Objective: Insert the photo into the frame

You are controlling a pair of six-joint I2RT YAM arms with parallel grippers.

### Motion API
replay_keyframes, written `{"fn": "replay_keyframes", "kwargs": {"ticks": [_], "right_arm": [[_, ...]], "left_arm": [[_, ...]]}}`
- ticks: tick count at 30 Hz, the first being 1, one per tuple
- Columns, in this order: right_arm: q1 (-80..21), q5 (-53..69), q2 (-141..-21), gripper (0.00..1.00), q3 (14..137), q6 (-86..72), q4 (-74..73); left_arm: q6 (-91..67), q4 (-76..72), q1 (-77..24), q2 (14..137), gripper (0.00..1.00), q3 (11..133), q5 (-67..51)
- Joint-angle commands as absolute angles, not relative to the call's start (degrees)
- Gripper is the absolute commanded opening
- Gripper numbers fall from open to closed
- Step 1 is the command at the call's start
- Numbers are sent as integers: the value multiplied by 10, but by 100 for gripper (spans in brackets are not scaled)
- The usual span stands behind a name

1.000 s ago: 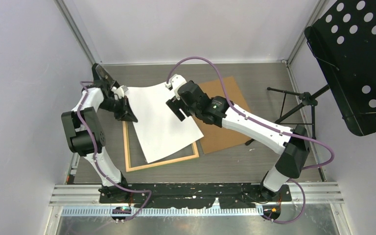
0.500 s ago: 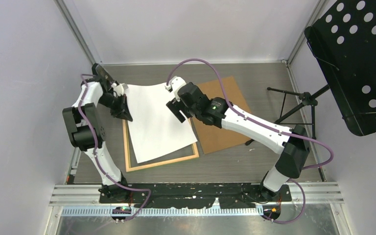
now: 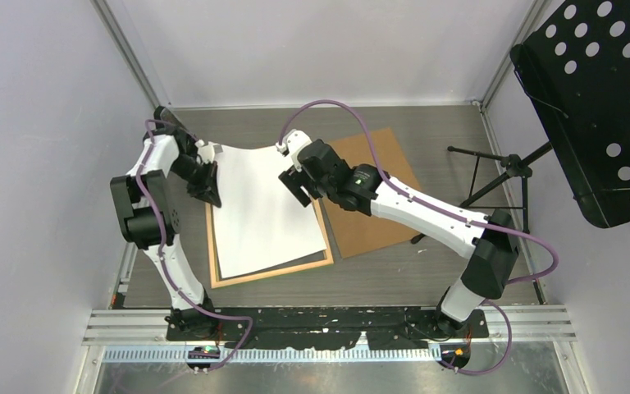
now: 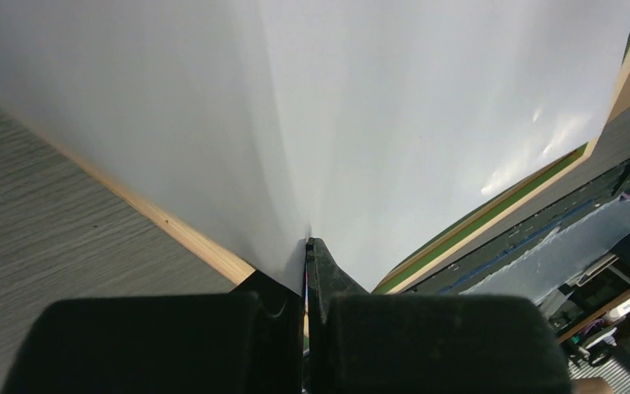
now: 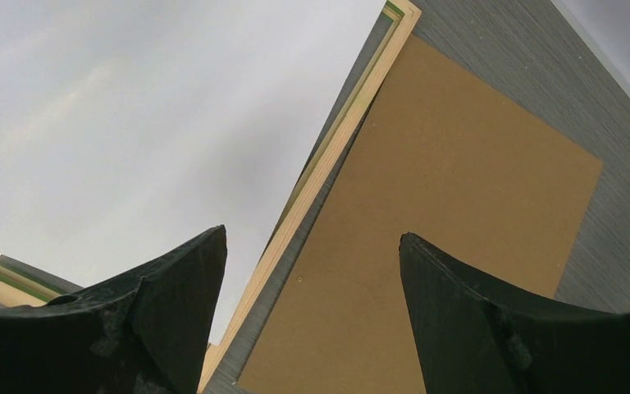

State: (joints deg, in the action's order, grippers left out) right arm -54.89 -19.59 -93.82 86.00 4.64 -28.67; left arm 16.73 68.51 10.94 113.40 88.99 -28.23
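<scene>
The photo (image 3: 267,209) (white back up) drapes over the frame (image 3: 272,271), with its left edge pinched in the left end effector (image 3: 211,187). The right end effector (image 3: 297,182) hovers spread beside the right edge, holding nothing. Seating is underway. Next, I'd judge, the sheet needs squaring to the rails and lowering flat.

Bright, even light — glare on photo (image 4: 541,131)
</scene>
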Motion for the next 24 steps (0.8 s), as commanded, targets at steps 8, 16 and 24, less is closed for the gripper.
{"fn": "replay_keyframes", "kwargs": {"ticks": [8, 16, 24], "right_arm": [[-549, -198, -932, 83, 854, 56, -263], [-549, -201, -927, 82, 850, 60, -260], [-549, -203, -923, 83, 845, 61, -257]], "left_arm": [[187, 678, 100, 1115, 0, 897, -246], [191, 676, 79, 1117, 0, 901, -231], [171, 661, 73, 1121, 0, 895, -239]]}}
